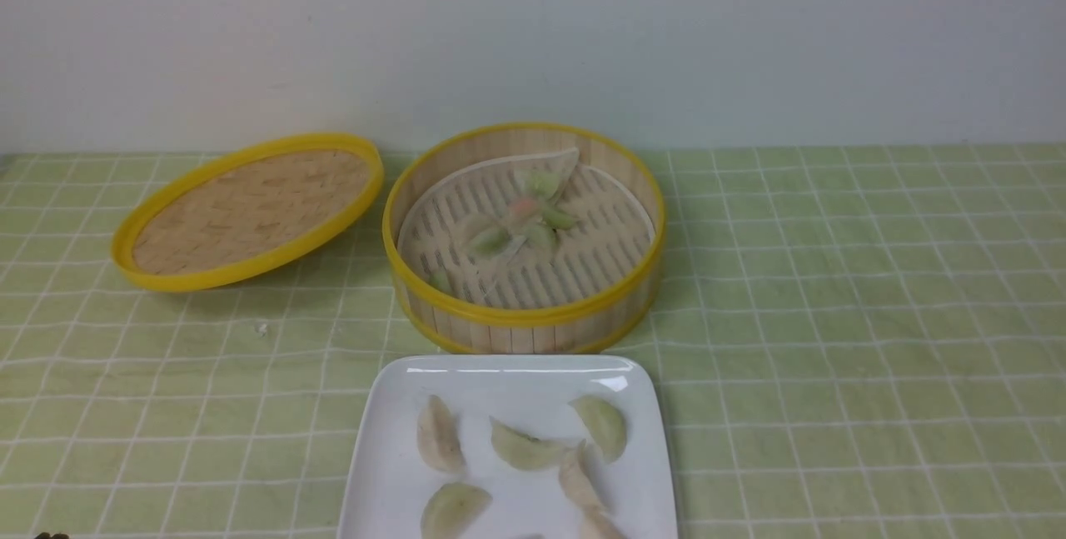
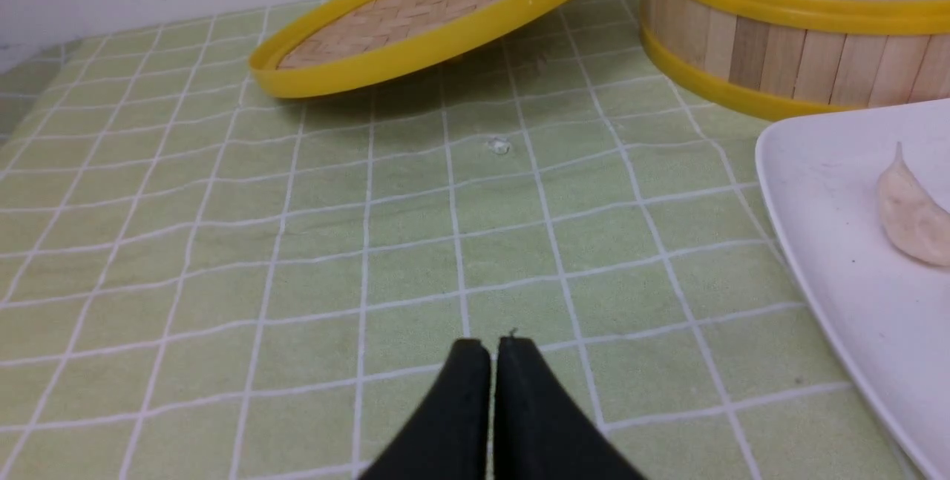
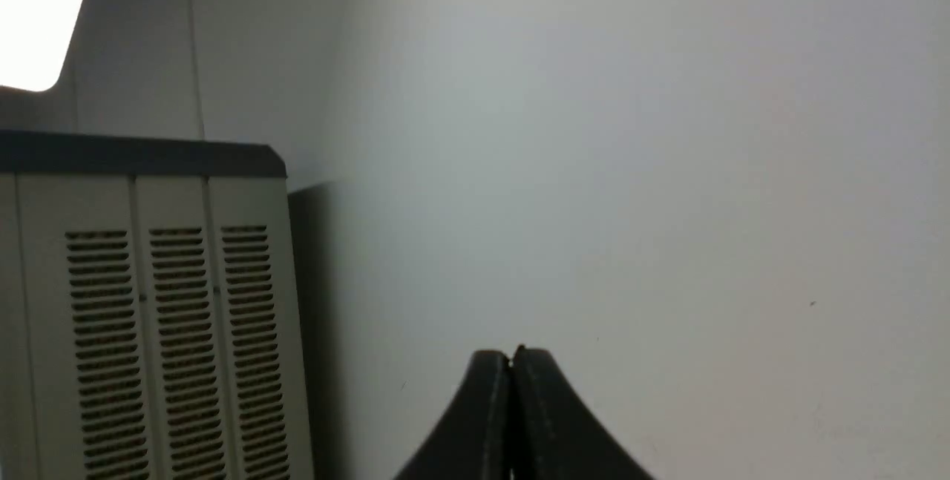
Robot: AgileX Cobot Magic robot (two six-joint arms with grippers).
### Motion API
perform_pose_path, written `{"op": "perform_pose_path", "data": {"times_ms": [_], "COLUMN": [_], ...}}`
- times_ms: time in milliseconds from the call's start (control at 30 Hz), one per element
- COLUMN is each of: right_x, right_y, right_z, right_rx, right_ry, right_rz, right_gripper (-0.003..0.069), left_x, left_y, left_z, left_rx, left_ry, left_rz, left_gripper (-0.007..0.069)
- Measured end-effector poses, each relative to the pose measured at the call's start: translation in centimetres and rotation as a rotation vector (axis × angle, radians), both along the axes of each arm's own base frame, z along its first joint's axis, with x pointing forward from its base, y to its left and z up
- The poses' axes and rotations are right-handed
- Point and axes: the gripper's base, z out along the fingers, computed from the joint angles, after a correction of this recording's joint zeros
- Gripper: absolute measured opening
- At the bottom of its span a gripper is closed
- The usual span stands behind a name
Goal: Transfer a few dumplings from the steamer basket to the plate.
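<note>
Dumplings split between basket and plate, both claws pressed together

Dumplings [image 1: 523, 214] lie clustered in the steamer basket [image 1: 525, 318]; more rest on the plate [image 1: 391, 406] just in front. We judge them soft, slick and easily torn, best pinched lightly across the plump middle. Our left gripper [image 2: 493, 343] hangs empty, tips together, over the cloth; only its wrist view shows this. Our right gripper [image 3: 510, 354], also pressed together, faces a wall.

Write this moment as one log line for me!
left gripper: shut, empty | right gripper: shut, empty | plate: several dumplings | steamer basket: some remain
</note>
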Motion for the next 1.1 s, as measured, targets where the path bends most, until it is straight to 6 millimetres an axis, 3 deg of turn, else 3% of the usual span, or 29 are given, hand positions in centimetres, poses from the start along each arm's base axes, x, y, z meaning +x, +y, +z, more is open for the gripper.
{"op": "perform_pose_path", "data": {"times_ms": [300,400,567,600,767,833,1100], "right_x": [1.3,2.2,4.5,4.6,6.6,6.6,6.6], "right_y": [1.6,2.3,2.9,2.9,2.1,1.9,1.6], "right_z": [-2.9,-5.0,-10.0,-10.2,-17.9,-19.6,-19.8], "right_rx": [-0.115,-0.157,-0.233,-0.236,-0.296,-0.313,-0.31], "right_ry": [0.047,0.1,0.255,0.263,0.513,0.585,0.599], "right_rz": [0.009,-0.055,-0.312,-0.323,-0.59,-0.625,-0.67], "right_gripper": [-0.0015,-0.0015,-0.0015,-0.0015,-0.0015,-0.0015,-0.0015], "left_x": [0.0,0.0,0.0,0.0,0.0,0.0,0.0], "left_y": [0.0,0.0,0.0,0.0,0.0,0.0,0.0], "left_z": [0.0,0.0,0.0,0.0,0.0,0.0,0.0], "left_rx": [0.0,0.0,0.0,0.0,0.0,0.0,0.0], "left_ry": [0.0,0.0,0.0,0.0,0.0,0.0,0.0], "left_rz": [0.0,0.0,0.0,0.0,0.0,0.0,0.0], "left_gripper": [-0.0006,-0.0006,-0.0006,-0.0006,-0.0006,-0.0006,-0.0006]}}
